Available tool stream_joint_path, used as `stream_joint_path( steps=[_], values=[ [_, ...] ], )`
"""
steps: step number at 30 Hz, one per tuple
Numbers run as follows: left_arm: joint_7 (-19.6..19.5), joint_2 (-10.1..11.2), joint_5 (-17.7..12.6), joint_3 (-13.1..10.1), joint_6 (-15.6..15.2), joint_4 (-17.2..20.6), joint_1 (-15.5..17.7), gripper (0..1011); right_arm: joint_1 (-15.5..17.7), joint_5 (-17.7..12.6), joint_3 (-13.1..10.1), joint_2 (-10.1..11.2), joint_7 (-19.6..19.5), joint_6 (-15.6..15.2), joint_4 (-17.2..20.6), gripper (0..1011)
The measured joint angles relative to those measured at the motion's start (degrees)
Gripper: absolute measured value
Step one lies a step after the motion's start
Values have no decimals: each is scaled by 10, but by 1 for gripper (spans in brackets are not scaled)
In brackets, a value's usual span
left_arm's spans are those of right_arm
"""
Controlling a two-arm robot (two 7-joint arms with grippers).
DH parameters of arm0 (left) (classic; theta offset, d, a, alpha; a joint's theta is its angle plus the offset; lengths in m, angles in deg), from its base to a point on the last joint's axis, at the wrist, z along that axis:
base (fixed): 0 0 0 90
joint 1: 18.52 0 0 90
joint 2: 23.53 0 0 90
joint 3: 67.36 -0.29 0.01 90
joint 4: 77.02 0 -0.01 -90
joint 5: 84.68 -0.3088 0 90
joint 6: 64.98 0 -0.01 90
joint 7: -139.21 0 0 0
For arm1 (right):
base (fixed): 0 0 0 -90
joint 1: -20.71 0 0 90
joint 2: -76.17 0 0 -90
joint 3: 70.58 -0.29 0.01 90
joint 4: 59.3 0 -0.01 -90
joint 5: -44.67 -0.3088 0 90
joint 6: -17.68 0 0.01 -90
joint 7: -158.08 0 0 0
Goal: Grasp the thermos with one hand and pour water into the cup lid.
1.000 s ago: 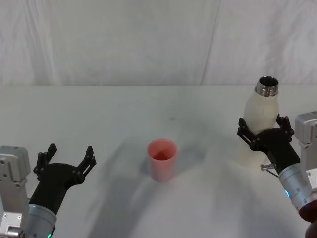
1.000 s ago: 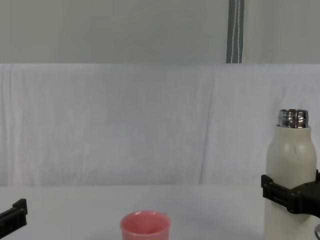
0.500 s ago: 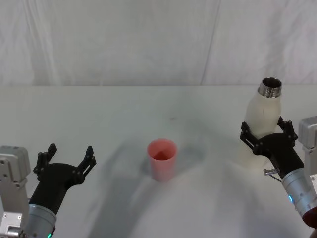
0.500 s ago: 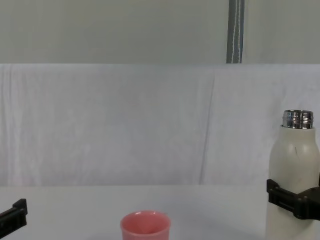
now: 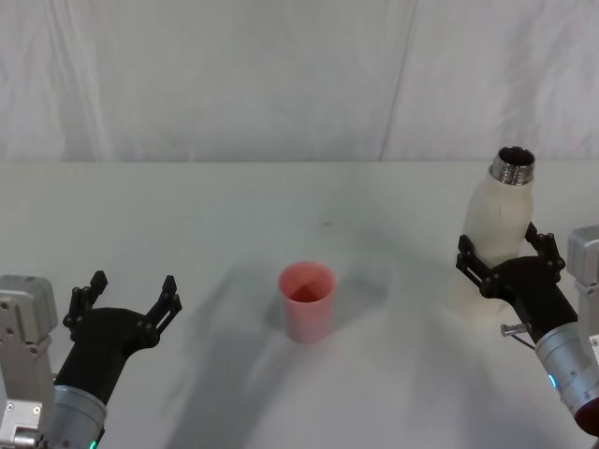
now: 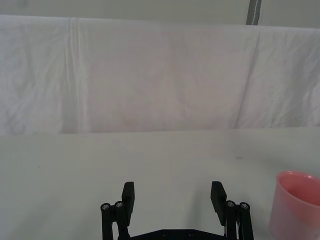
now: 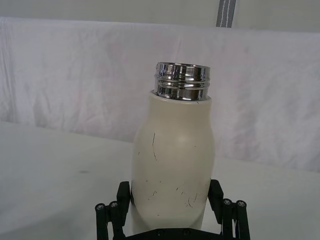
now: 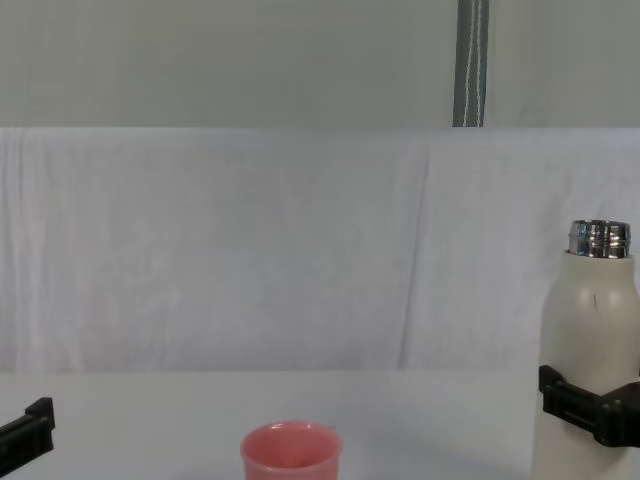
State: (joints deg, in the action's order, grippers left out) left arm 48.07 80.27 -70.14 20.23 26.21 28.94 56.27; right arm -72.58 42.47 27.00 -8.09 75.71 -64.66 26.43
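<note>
The table [image 5: 187,215] is white, with a white cloth hung behind. The thermos [image 5: 496,234] stands upright at the right, its low body between the jaws of the right gripper [image 5: 510,267], which are open on both sides of it. The pink cup [image 5: 306,300] sits mid-table, well apart. The left gripper [image 5: 129,301] hovers near the left front, jaws wide, holding nothing.

I see a white table [image 5: 234,215] with soft shadows on it. Behind it hangs a creased white cloth [image 8: 250,250], and above that a plain grey-green wall [image 8: 200,60] with a vertical metal pole [image 8: 471,62].
</note>
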Motion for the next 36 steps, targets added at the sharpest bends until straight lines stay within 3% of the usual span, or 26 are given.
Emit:
stream_joint_path(
  steps=[36],
  values=[
    [0, 0, 0, 0, 0, 0, 0, 1001, 40, -3, -2, -1, -7, -10, 48, 1000]
  ],
)
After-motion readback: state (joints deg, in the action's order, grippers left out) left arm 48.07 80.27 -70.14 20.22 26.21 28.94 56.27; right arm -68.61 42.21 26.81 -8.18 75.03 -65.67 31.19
